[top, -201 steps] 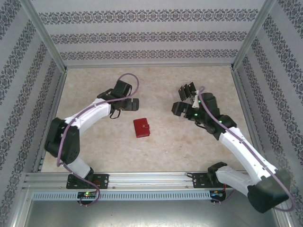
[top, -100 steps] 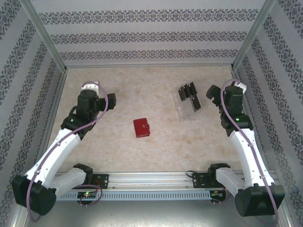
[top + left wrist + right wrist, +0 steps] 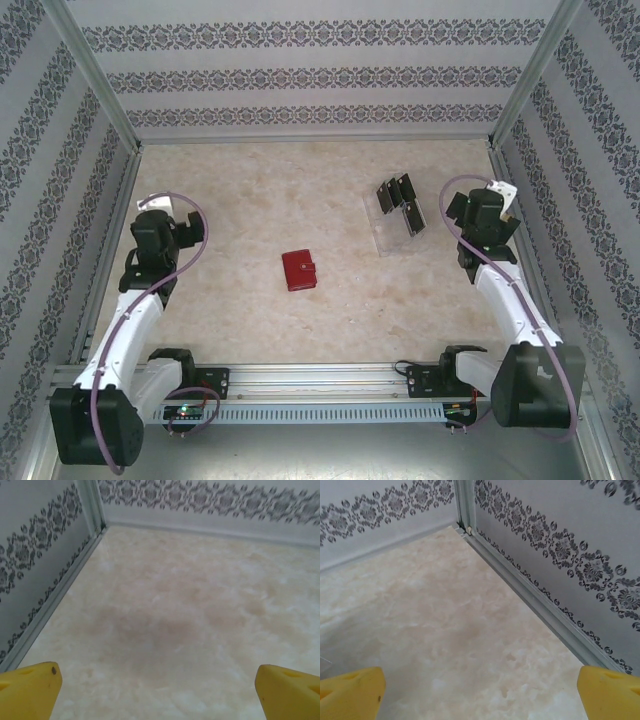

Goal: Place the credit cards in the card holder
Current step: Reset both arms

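Red card holder (image 3: 299, 270): one. Black credit cards (image 3: 404, 189): about four, on rack (image 3: 379, 236).

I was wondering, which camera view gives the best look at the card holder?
The top external view: the card holder lies whole, closed and unobstructed there. Both wrist views face the marbled tabletop and patterned walls.
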